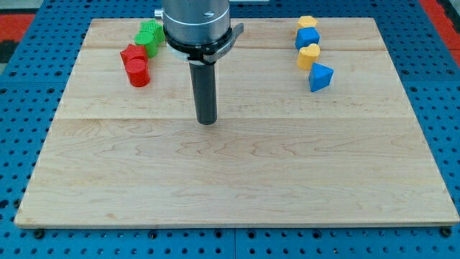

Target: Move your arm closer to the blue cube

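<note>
One view: single camera, angled down onto the work surface.
Board: pale wooden board point(237, 180) on blue perforated table point(21, 86), fills most of view.
Arm: grey cylindrical housing point(195, 21) enters from view's top, left of centre; dark rod point(204, 90) hangs straight down from it, upright, no visible tilt.
End effector: plain rod, no jaws, nothing to open or close, nothing held.
My tip point(207, 122): on bare wood, near board centre, slightly toward view's left; touching no block.
Tip vs blocks: well apart from both clusters; red and green group up and to view's left, blue and yellow group up and to view's right.
Right column, top to bottom: yellow block point(307, 22), blue cube point(307, 37), yellow block lower point(308, 55), blue wedge-like block point(320, 76); each just beside or touching next.
Blue cube: view's upper right, second in column, between two yellow blocks, well to view's right of tip.
Left cluster: green blocks point(149, 36) near top edge, partly behind housing; red block point(132, 54) and red cylinder point(137, 72) below, close together.
</note>
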Tool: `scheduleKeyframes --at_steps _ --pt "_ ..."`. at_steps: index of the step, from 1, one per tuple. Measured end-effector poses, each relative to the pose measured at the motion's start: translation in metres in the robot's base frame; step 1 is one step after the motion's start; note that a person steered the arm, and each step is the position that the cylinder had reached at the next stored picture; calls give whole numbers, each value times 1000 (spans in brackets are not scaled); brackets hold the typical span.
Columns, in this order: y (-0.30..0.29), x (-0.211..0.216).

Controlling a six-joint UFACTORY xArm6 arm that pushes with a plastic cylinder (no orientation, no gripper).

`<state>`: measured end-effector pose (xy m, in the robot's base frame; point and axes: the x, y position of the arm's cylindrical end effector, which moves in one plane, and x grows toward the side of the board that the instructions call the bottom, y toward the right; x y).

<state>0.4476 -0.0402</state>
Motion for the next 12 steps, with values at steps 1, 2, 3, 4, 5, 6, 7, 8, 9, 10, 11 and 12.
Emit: scheduleKeyframes --at_steps 1,2,3,4,5,6,7,8,9,10,11,12 --pt "0 0" --pt "12 0" --pt "43 0" --pt "125 0" --pt "170 -15" --pt "209 -35" --pt "156 -40" --pt "85 -40" --pt "48 -52" --pt "47 -70" --pt "47 -82" --pt "47 -83"
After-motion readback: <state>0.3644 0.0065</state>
